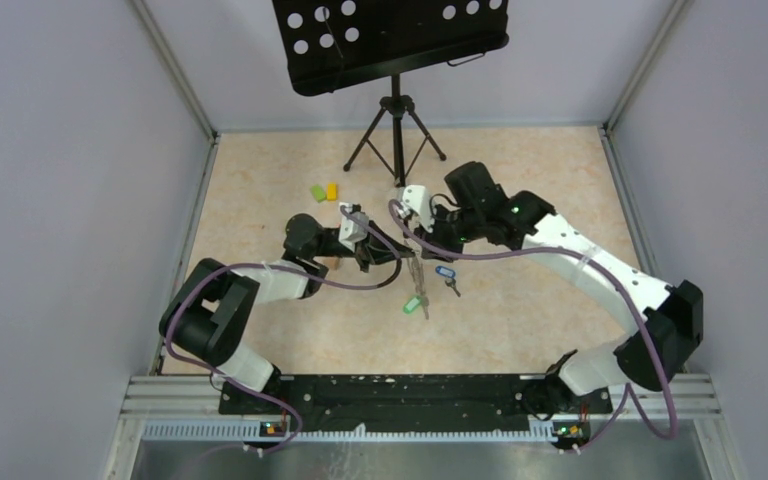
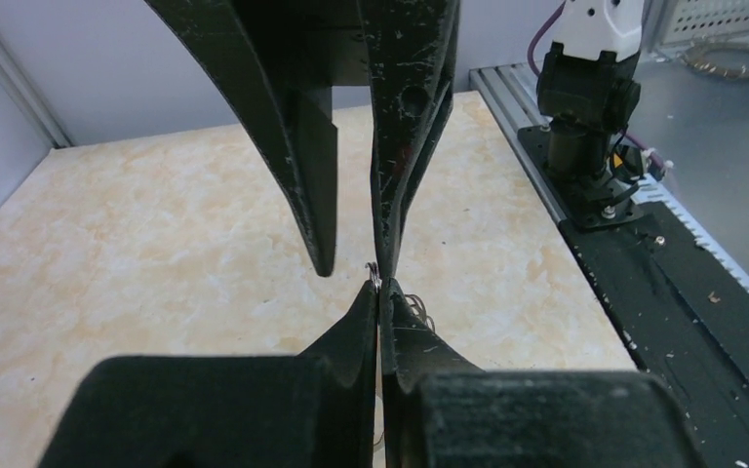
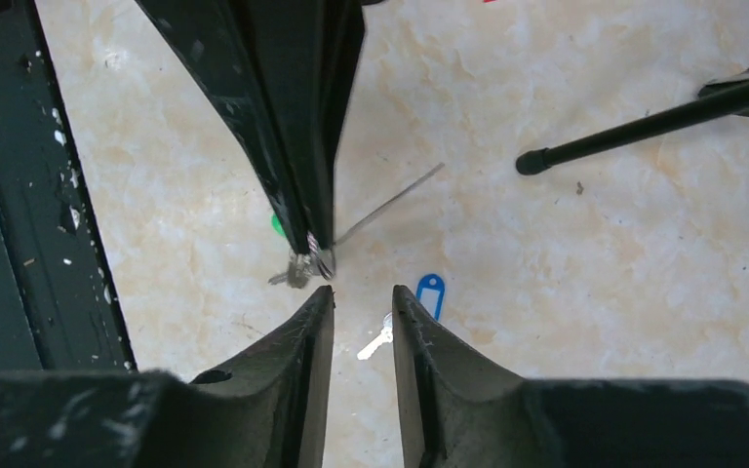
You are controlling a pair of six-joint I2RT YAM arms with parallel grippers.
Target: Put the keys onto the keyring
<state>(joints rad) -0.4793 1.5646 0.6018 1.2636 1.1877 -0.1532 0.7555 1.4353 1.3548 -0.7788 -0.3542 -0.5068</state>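
While left jaws pinch the keyring (image 3: 318, 261) | right jaws spread | blue key (image 3: 430, 292) lies on table (image 3: 595, 292)

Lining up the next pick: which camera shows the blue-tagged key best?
Right wrist: the blue-tagged key lies close and sharp on the table, beyond the right fingers. Top external shows it as a small blue speck. Left wrist does not show it.
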